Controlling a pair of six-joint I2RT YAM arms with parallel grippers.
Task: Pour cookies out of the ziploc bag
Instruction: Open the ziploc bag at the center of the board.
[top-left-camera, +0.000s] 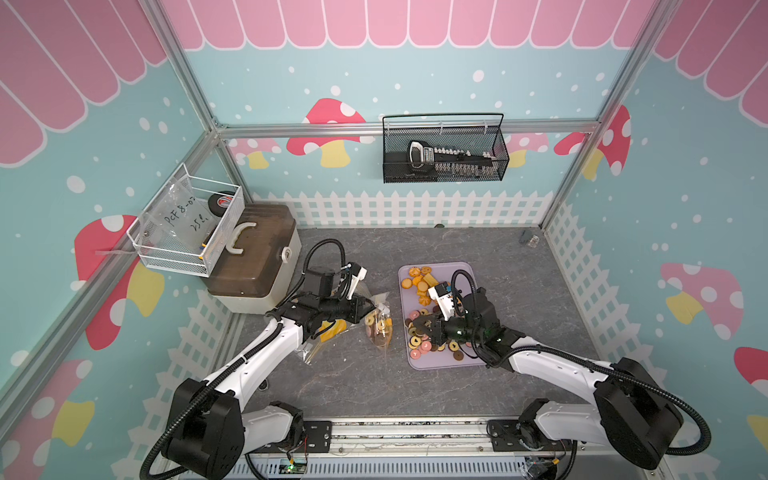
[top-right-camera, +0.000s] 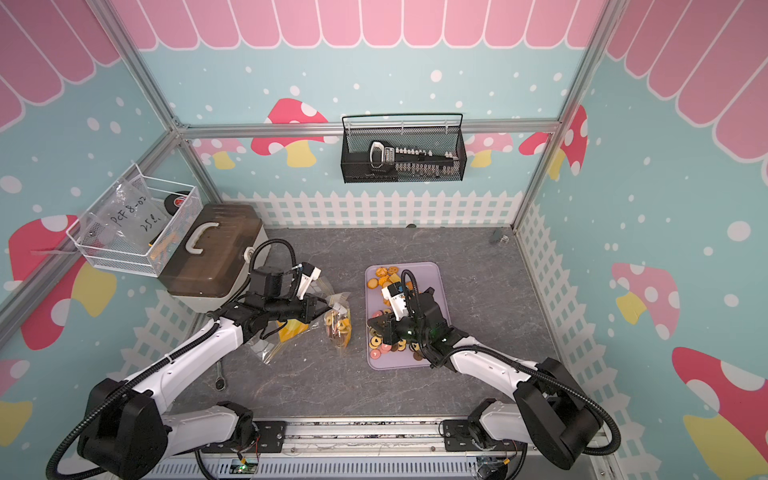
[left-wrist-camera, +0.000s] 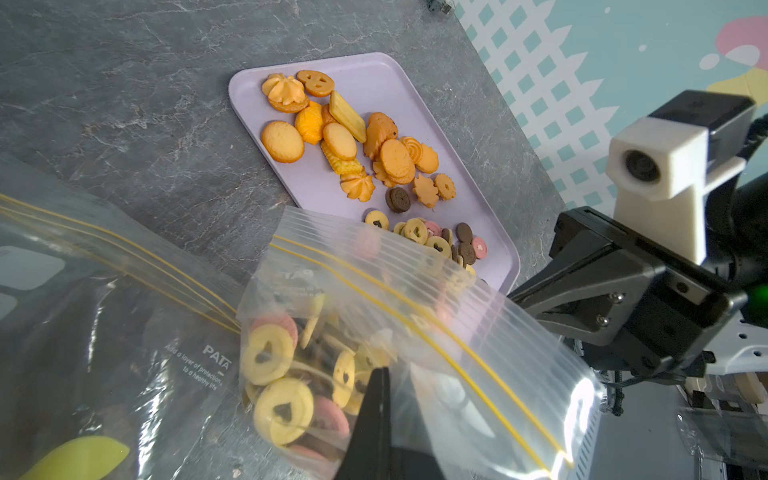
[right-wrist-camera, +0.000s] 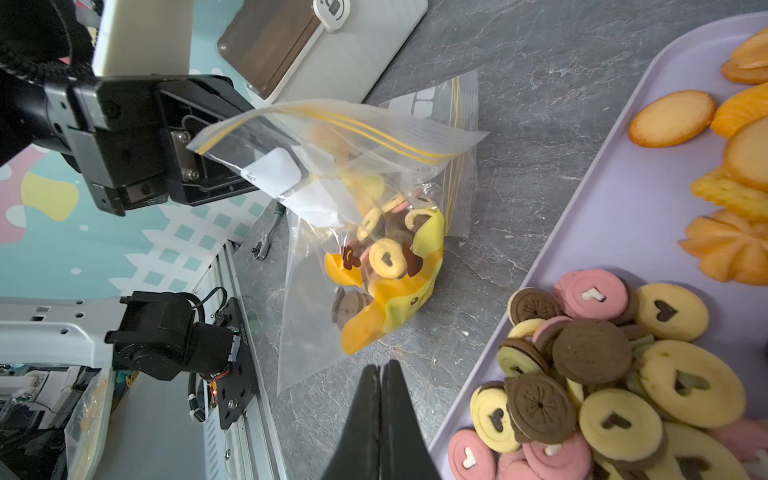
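Note:
My left gripper (left-wrist-camera: 382, 372) is shut on a side of the clear ziploc bag (left-wrist-camera: 374, 311) and holds it just above the table, left of the lilac tray (top-left-camera: 449, 270). Ring-shaped yellow, pink and brown cookies (left-wrist-camera: 282, 409) lie bunched in the bag's lower end (right-wrist-camera: 388, 257). In both top views the bag (top-left-camera: 378, 320) (top-right-camera: 338, 322) hangs at the left gripper (top-left-camera: 374, 307). Many cookies (top-left-camera: 419, 282) lie on the tray: orange ones (left-wrist-camera: 340, 141) at the far end, ring ones (right-wrist-camera: 594, 353) nearer. My right gripper (right-wrist-camera: 380, 368) hovers over the tray's left edge, fingers together and empty.
A second clear bag (top-left-camera: 328, 332) with a yellow item lies under my left arm. A brown-lidded box (top-left-camera: 253, 253) and a white wire basket (top-left-camera: 187, 224) stand at the back left. A black mesh basket (top-left-camera: 444, 149) hangs on the back wall. A wrench (top-right-camera: 220, 378) lies near the front edge.

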